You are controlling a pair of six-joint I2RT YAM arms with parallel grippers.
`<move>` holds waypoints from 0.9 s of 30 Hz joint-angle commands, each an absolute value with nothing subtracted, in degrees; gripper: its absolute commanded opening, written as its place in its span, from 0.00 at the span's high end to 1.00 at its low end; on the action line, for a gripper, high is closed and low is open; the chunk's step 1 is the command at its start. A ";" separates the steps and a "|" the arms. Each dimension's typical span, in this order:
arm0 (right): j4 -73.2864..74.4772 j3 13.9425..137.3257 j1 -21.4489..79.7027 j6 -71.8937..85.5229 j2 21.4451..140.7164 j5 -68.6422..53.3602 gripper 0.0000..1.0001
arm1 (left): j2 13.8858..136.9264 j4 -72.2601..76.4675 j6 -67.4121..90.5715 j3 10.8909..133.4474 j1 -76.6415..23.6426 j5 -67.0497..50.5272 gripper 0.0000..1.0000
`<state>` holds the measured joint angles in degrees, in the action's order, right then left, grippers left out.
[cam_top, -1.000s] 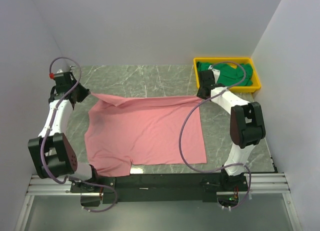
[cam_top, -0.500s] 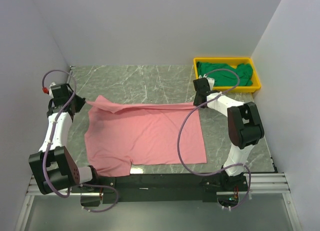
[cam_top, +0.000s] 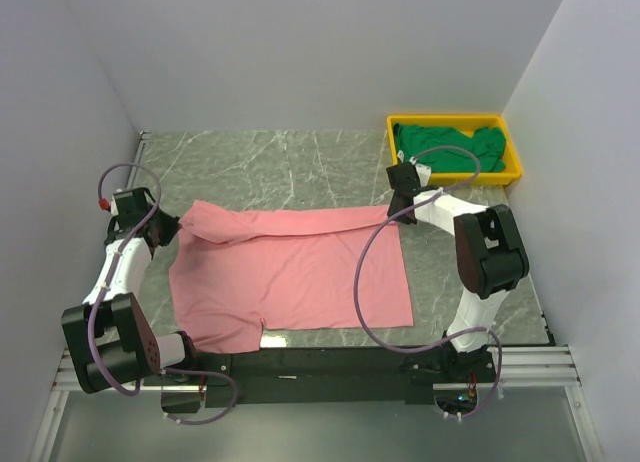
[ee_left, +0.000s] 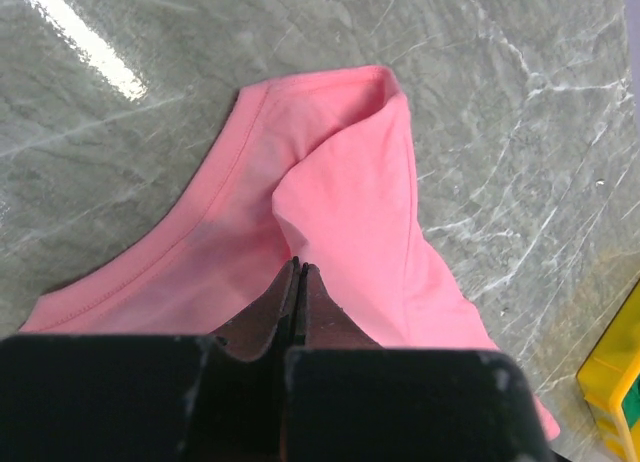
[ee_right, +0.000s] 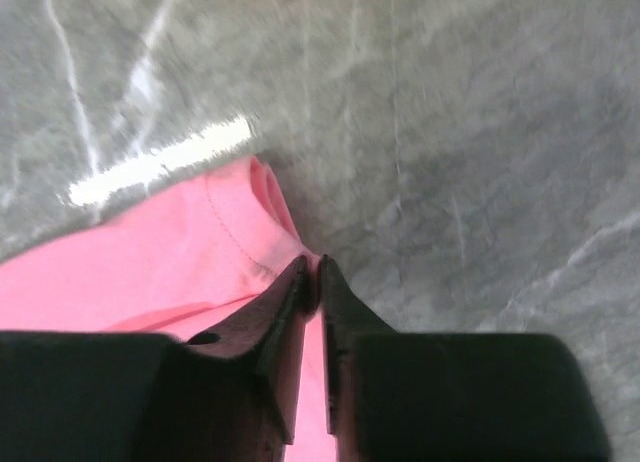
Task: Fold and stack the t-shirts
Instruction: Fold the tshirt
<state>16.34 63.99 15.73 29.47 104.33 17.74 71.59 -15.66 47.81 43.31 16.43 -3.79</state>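
The pink t-shirt (cam_top: 290,272) lies flat on the table (cam_top: 300,157), its far edge strung crosswise between the left gripper (cam_top: 166,228) and right gripper (cam_top: 400,204), the left pinched tight on a corner, the right just opening to let its corner go. The body trails toward the near edge. The green t-shirt (cam_top: 450,147) sits in the yellow tray (cam_top: 455,119).

Grey-green marble table (cam_top: 300,162), white walls (cam_top: 320,52)

A yellow tray (cam_top: 450,120) sits at the grey marble table's (cam_top: 300,162) far right corner.
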 commanded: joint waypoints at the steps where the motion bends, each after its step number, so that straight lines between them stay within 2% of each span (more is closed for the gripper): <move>1: 16.52 62.23 15.82 31.02 99.85 17.67 0.77 | 68.74 -13.27 48.69 42.19 16.70 -4.13 0.99; 4: 16.79 60.47 15.91 31.03 98.09 17.05 0.68 | 67.42 -13.53 48.17 41.66 16.70 -4.48 0.99; 7: 16.79 58.19 16.00 31.11 95.19 16.53 0.51 | 66.36 -13.97 47.55 41.49 16.70 -5.27 0.99; 11: 17.05 56.43 16.08 30.76 90.63 16.26 0.40 | 66.09 -14.24 46.76 41.57 16.79 -6.68 0.99; 13: 17.14 55.12 16.00 30.15 87.46 16.00 0.37 | 65.48 -14.41 46.67 41.14 16.79 -7.12 0.99; 21: 15.65 49.93 16.26 29.62 77.71 11.96 0.37 | 60.13 -17.04 47.81 38.94 16.70 -6.95 0.99; 27: 14.07 47.38 16.96 29.71 75.67 10.02 0.37 | 55.03 -18.63 48.34 38.23 16.79 -7.29 0.99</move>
